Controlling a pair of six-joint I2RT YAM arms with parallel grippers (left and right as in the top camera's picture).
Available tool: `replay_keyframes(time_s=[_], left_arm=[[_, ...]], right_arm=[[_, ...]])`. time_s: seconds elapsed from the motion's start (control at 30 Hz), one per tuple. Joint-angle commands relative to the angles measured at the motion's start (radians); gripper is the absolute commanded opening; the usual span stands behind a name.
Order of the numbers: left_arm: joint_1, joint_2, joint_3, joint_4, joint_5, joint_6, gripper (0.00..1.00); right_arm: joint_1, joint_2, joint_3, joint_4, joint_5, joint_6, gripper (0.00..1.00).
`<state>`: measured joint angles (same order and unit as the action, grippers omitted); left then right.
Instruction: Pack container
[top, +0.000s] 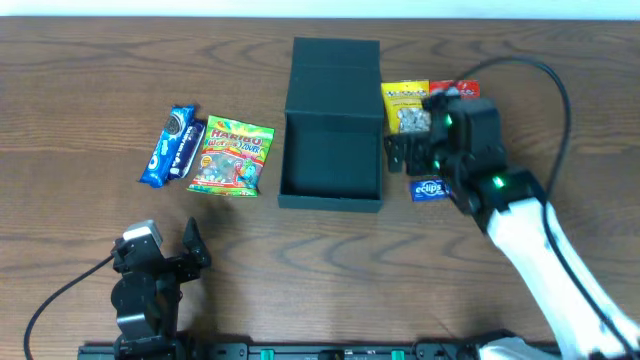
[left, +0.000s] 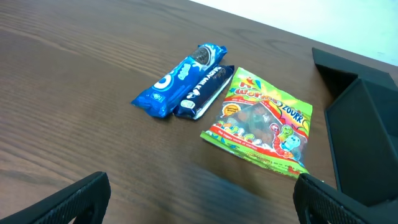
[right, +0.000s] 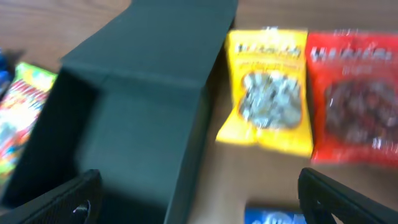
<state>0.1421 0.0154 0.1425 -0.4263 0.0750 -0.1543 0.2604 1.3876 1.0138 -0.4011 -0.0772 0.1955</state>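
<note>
Container (top: 331, 165) stands open and empty; nothing is packed.
Your left pincer (left: 202, 198) and right pincer (right: 199, 196) gape, released; snacks (top: 232, 158) lie outside.

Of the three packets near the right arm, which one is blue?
The small gum pack; the yellow bag and the red bag beyond it are larger.

On the dark brown wood-grain table (top: 80, 90), the dark teal-green matte square box (top: 332, 100) is plain, the bright blue plastic biscuit wrapper (left: 177, 78) bears white lettering, the navy slim bar wrapper (left: 202, 93) likewise, the lime-green gummy bag (left: 261, 121) red, yellow and orange print, the yellow snack pouch (right: 268, 93) a greyish centre patch, and the red snack pouch (right: 357, 99) a darker one.
</note>
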Motion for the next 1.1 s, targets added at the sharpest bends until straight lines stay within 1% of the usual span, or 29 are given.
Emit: replay_keyframes(time_s=[0.0,0.1,0.13,0.3,0.43,0.53,0.57,0.63,0.77,0.93,1.07], left_arm=[[0.003,-0.005,-0.016,-0.011,0.003,-0.003,0.95],[0.003,-0.005,-0.016,-0.011,0.003,-0.003,0.95],[0.003,-0.005,-0.016,-0.011,0.003,-0.003,0.95],[0.003,-0.005,-0.016,-0.011,0.003,-0.003,0.95],[0.003,-0.005,-0.016,-0.011,0.003,-0.003,0.95],[0.003,-0.005,-0.016,-0.011,0.003,-0.003,0.95],[0.003,-0.005,-0.016,-0.011,0.003,-0.003,0.95],[0.003,-0.005,-0.016,-0.011,0.003,-0.003,0.95],[0.003,-0.005,-0.016,-0.011,0.003,-0.003,0.95],[0.003,-0.005,-0.016,-0.011,0.003,-0.003,0.95],[0.003,-0.005,-0.016,-0.010,0.005,-0.004,0.95]], right_arm=[[-0.029,0.090,0.061,0.059,0.051,-0.068,0.99],[-0.041,0.194,0.114,0.127,0.051,-0.106,0.99],[-0.040,0.254,0.157,0.137,0.051,-0.130,0.99],[-0.051,0.444,0.320,0.108,0.071,-0.152,0.99],[-0.080,0.570,0.422,0.105,0.079,-0.140,0.95],[-0.098,0.628,0.459,0.093,0.081,-0.140,0.91],[-0.103,0.643,0.460,0.091,0.081,-0.140,0.88],[-0.114,0.664,0.460,0.078,0.081,-0.134,0.86],[-0.124,0.678,0.460,0.043,0.075,-0.133,0.85],[-0.122,0.662,0.472,-0.014,0.049,-0.134,0.89],[-0.124,0.631,0.486,-0.080,0.015,-0.134,0.91]])
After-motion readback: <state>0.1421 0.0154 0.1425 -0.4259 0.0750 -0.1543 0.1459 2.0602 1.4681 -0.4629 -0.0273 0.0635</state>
